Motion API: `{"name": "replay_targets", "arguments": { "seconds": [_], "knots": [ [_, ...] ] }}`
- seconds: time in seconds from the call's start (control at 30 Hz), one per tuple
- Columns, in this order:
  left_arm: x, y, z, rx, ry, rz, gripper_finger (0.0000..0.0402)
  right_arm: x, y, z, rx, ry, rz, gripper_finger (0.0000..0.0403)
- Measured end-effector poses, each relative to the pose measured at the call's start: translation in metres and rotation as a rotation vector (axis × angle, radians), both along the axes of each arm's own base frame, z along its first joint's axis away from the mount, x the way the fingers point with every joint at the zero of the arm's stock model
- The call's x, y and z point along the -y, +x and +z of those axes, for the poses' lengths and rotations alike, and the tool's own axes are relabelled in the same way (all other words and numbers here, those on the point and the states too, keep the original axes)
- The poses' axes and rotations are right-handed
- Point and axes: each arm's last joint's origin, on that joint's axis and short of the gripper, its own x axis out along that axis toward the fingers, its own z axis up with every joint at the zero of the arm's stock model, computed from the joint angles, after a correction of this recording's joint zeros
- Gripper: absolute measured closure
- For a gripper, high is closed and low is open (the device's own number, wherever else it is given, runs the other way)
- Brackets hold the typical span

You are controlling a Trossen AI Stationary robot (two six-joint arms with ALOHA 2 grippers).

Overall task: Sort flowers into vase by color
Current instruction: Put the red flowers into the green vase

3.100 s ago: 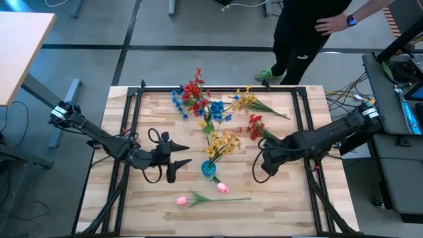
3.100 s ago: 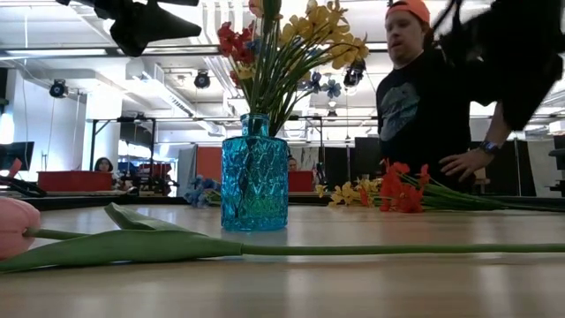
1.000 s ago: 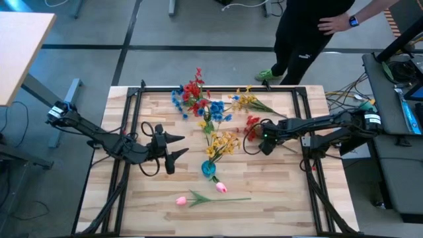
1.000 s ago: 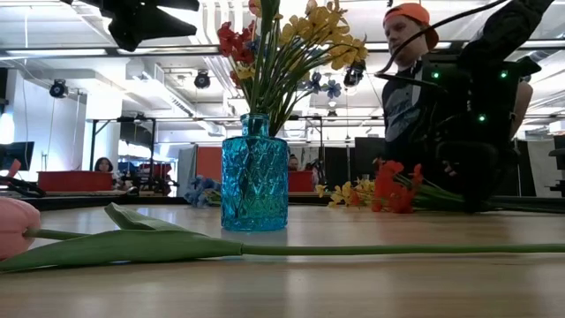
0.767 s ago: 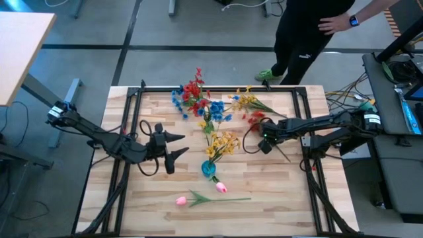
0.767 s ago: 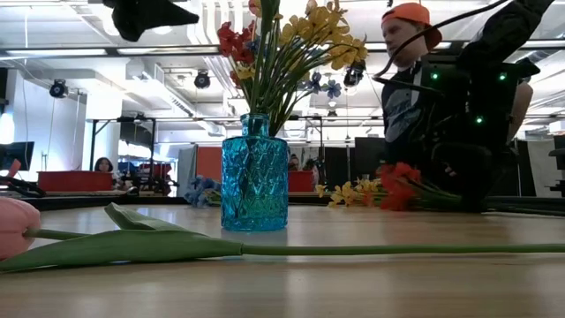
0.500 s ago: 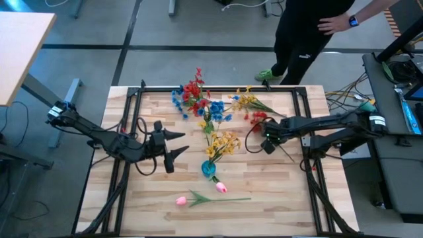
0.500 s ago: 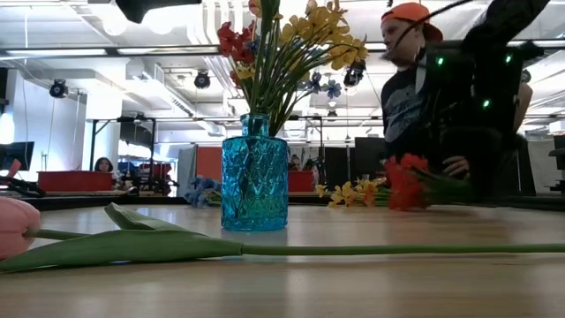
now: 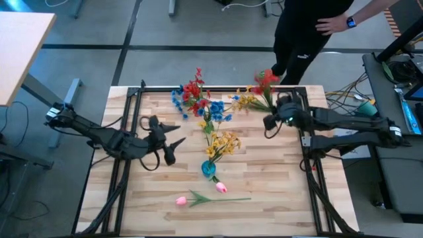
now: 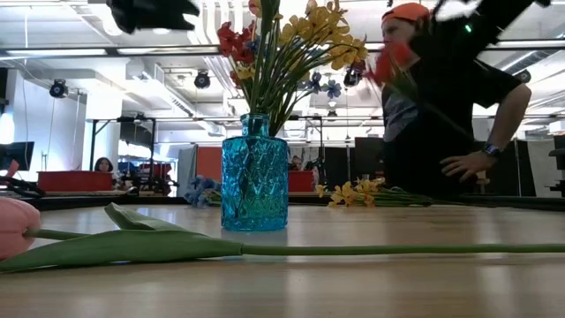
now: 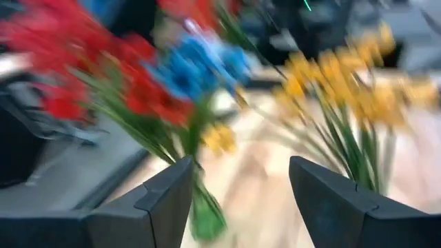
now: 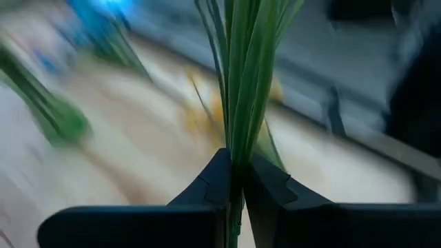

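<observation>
A blue glass vase (image 9: pixel 209 169) (image 10: pixel 254 175) stands near the table's middle, and yellow sprays (image 9: pixel 225 142) stick up out of it. Red and blue sprays (image 9: pixel 192 94) stand upright behind the vase; another blue spray (image 9: pixel 215 110) and a yellow spray (image 9: pixel 245 100) lie at the far side. One pink tulip lies near the front edge; another stands in the vase. My right gripper (image 9: pixel 269 123) is shut on a red spray (image 9: pixel 266 80) at the far right, high above the table. My left gripper (image 9: pixel 169 137) (image 11: pixel 238 200) hovers open, left of the vase, with nothing between its fingers. My right gripper pinches the red spray's bunch of thin green stems (image 12: pixel 234 148) between its two fingers, which lie across the stems. The spray is lifted clear of the table and slants upward, its red blossoms (image 10: pixel 391 62) uppermost beyond the fingers.
A person in dark clothes (image 9: pixel 304 33) (image 10: pixel 441 115) stands just beyond the table's far edge, one hand on the hip. A black frame (image 9: pixel 132 99) runs along the table's edges. Bare wood (image 9: pixel 284 192) lies at the front right.
My right gripper has risen steeply and gone toward the far edge, tipping its fingers up from pointing down. The red spray has come off the table with it: it lay right of the vase and now slants in the air, blossoms up. My left gripper has drifted slightly up.
</observation>
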Motion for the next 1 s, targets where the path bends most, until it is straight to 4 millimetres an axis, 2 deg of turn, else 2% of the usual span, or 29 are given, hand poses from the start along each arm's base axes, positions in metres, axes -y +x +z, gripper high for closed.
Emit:
{"name": "replay_targets", "arguments": {
  "seconds": [0.1,0.17,0.3,0.43,0.67,0.83,1.0],
  "knots": [
    [-0.005,0.001,-0.007,-0.091,-0.008,-0.088,0.0178,0.011,0.009,0.021,0.131,-0.160,0.057,0.0380],
    [-0.009,0.001,-0.008,-0.127,0.019,-0.093,0.0178,0.023,0.013,0.030,0.155,-0.265,0.048,0.0380],
    [-0.017,0.001,-0.009,-0.174,0.086,-0.080,0.0178,0.048,0.018,0.039,0.194,-0.381,0.059,0.0381],
    [-0.028,-0.002,-0.007,-0.174,0.089,-0.029,0.0178,0.076,0.025,0.041,0.294,-0.429,0.150,0.0381],
    [-0.042,-0.007,-0.023,-0.200,0.030,0.065,0.0178,0.122,0.043,0.023,0.439,-0.441,0.314,0.0381],
    [-0.044,-0.009,-0.025,-0.203,0.002,0.085,0.0178,0.139,0.063,0.012,0.594,-0.509,0.442,0.0381],
    [-0.045,-0.012,-0.032,-0.258,-0.013,0.103,0.0178,0.154,0.081,-0.013,0.720,-0.541,0.462,0.0381]
  ]
}}
